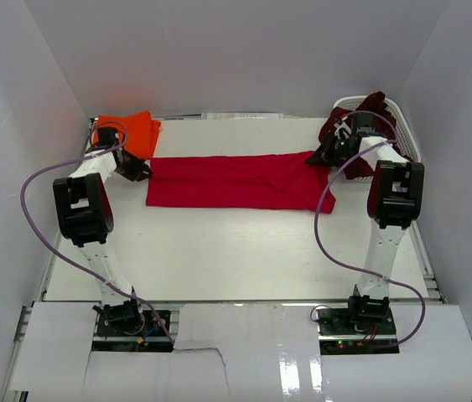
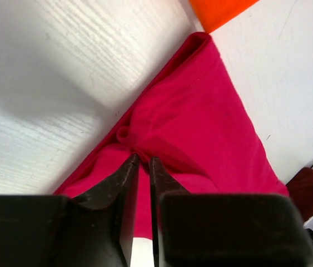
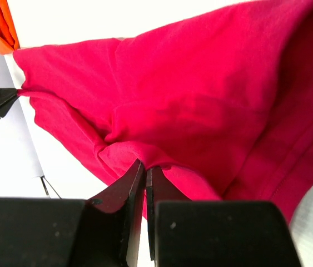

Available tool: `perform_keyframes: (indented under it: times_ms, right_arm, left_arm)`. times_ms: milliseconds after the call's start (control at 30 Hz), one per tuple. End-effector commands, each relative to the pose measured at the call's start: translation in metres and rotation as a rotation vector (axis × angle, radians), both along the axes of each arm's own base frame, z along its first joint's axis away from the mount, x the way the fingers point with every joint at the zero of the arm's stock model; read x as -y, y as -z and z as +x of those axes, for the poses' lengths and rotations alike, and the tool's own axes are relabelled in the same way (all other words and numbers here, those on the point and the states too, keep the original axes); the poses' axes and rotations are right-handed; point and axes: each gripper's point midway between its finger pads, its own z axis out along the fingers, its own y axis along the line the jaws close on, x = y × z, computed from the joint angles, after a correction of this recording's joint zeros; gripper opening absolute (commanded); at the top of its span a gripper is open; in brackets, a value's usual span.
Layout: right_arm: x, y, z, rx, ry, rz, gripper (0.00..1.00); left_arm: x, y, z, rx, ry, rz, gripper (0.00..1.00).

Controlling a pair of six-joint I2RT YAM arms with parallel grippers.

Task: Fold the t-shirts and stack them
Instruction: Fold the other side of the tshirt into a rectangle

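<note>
**Top external view: red shirt half folded, one shirt done, one waiting**

Top external shows the red shirt (image 1: 236, 180) lying as a long, narrow strip across the far half of the desk (image 1: 236, 260). Its sides look already folded in. The left pincer (image 1: 139, 170) grips its left end and the right pincer (image 1: 318, 157) its right end. In each wrist view the fingers are nearly closed, with a pinch of red cloth at the tips.

The orange shirt (image 1: 131, 130) sits in the far-left corner as a compact folded bundle, so I judge it finished. The maroon shirt (image 1: 370, 113) is crumpled in the basket (image 1: 403, 126) at the far right and has not been folded.

By my reading, roughly a third of the task is done. What is left is to fold the red strip end to end, stack it, then fold and stack the maroon one.

Room is tight at both ends. The strip's left end lies just beside the orange bundle and close to the left wall (image 1: 18, 126). Its right end lies just beside the basket. The near half of the desk is open, so that is the freer direction to move the cloth. The arms' purple cables (image 1: 328, 226) loop over the desk's sides and could brush the cloth.
</note>
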Motion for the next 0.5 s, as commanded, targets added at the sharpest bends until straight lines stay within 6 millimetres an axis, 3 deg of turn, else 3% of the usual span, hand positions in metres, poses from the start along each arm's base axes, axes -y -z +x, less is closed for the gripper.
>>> perform_keyframes:
  times_ms: [0, 133, 167, 267, 333, 467]
  right_arm:
    - [0.001, -0.013, 0.017, 0.066, -0.005, 0.017, 0.08]
    - [0.000, -0.009, 0.022, 0.062, -0.004, 0.024, 0.09]
    - [-0.001, -0.009, 0.022, 0.064, -0.006, 0.030, 0.10]
    - [-0.002, -0.006, 0.023, 0.061, -0.006, 0.034, 0.19]
    - [-0.003, -0.004, 0.024, 0.060, -0.006, 0.041, 0.20]
    - [-0.006, 0.000, 0.027, 0.058, -0.015, 0.053, 0.20]
  left_arm:
    - [-0.003, -0.025, 0.021, 0.098, -0.012, 0.011, 0.26]
    - [-0.003, -0.039, 0.028, 0.143, -0.025, 0.007, 0.32]
    - [-0.004, -0.040, 0.029, 0.148, -0.023, 0.008, 0.40]
    - [-0.004, -0.048, 0.031, 0.164, -0.024, 0.009, 0.50]
    - [-0.009, -0.053, 0.029, 0.172, -0.043, 0.024, 0.55]
    - [-0.015, -0.090, 0.022, 0.298, -0.075, 0.063, 0.57]
